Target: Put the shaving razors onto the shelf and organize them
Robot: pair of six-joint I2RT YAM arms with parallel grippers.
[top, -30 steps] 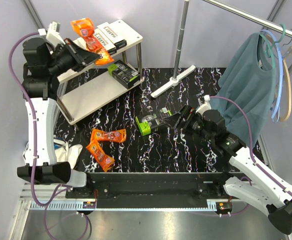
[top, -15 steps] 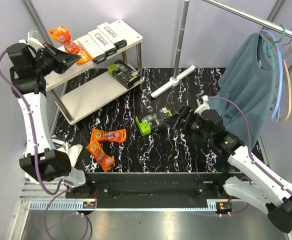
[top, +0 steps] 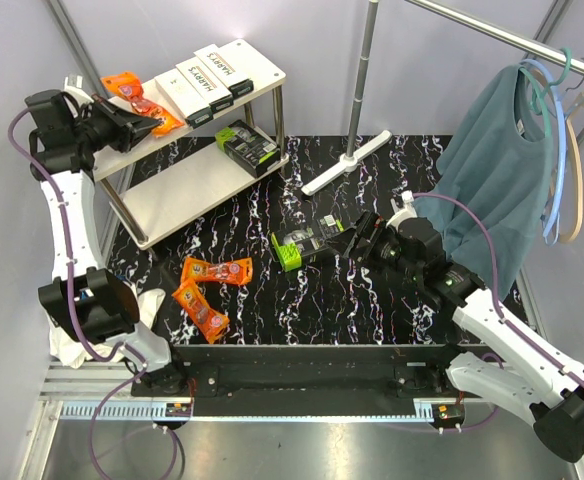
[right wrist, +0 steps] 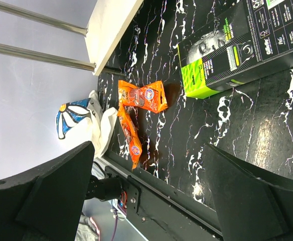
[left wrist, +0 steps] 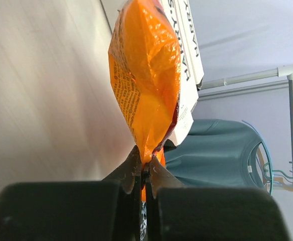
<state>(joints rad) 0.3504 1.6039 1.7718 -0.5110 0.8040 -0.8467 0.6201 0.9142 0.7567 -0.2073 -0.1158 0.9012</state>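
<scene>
My left gripper (top: pixel 155 123) is shut on the end of an orange crinkly razor packet (top: pixel 135 97), which lies over the left end of the shelf's top board (top: pixel 260 60). In the left wrist view the packet (left wrist: pixel 146 75) rises from the pinched fingertips (left wrist: pixel 145 168). Beside it sit white HARRY'S boxes (top: pixel 209 78). A black-and-green pack (top: pixel 247 147) rests on the lower board. Another black-and-green pack (top: pixel 305 246) lies on the table just left of my right gripper (top: pixel 349 243), which is open and empty (right wrist: pixel 149 145). Two orange packets (top: pixel 217 270) (top: pixel 200 308) lie at the front left.
A white T-shaped rack foot (top: pixel 344 165) lies behind the table's middle, under the rail's pole (top: pixel 366 70). A teal shirt (top: pixel 497 170) hangs on hangers at the right. A white cloth with a blue flower (right wrist: pixel 72 118) hangs off the front left edge.
The left arm has swung left and down, carrying the orange packet from over the HARRY'S boxes to the left end of the top board. The right arm has hardly moved.
</scene>
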